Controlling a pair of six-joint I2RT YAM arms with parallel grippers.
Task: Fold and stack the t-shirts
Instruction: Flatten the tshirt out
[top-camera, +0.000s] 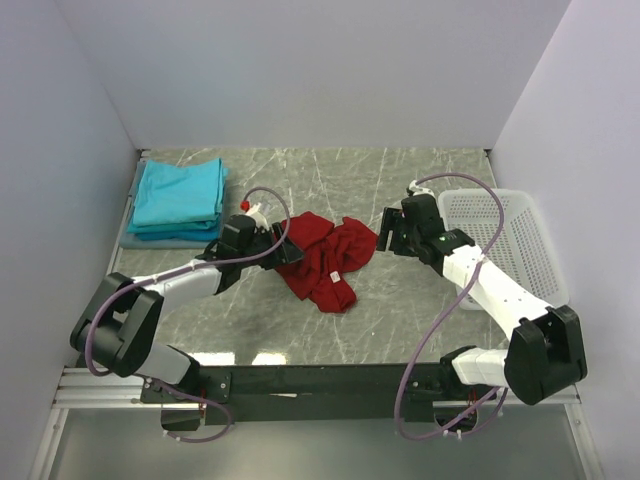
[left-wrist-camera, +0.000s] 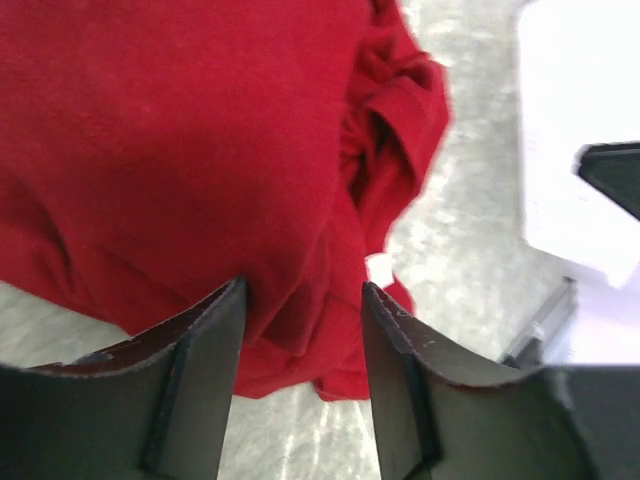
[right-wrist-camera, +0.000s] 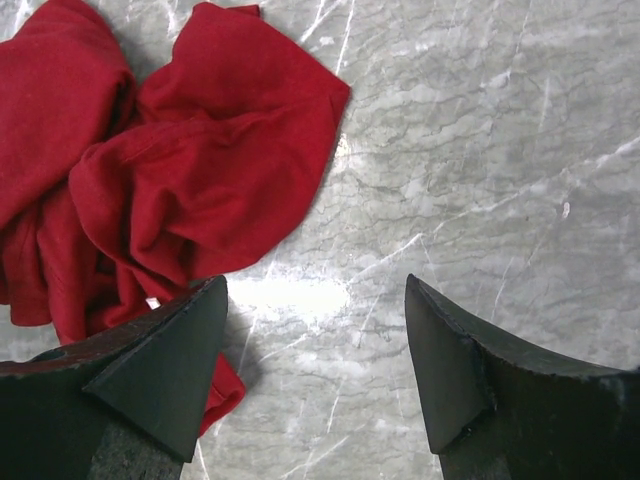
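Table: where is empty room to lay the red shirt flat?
Bare marble lies at the back, between the teal stack and the white basket. Another strip lies on the near side of the red shirt. The middle is crowded: the left hand and right hand flank it.

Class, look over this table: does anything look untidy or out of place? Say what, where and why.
The dark red t-shirt lies crumpled and unfolded in the middle of the table, while the teal t-shirts sit neatly folded in a stack at the far left.
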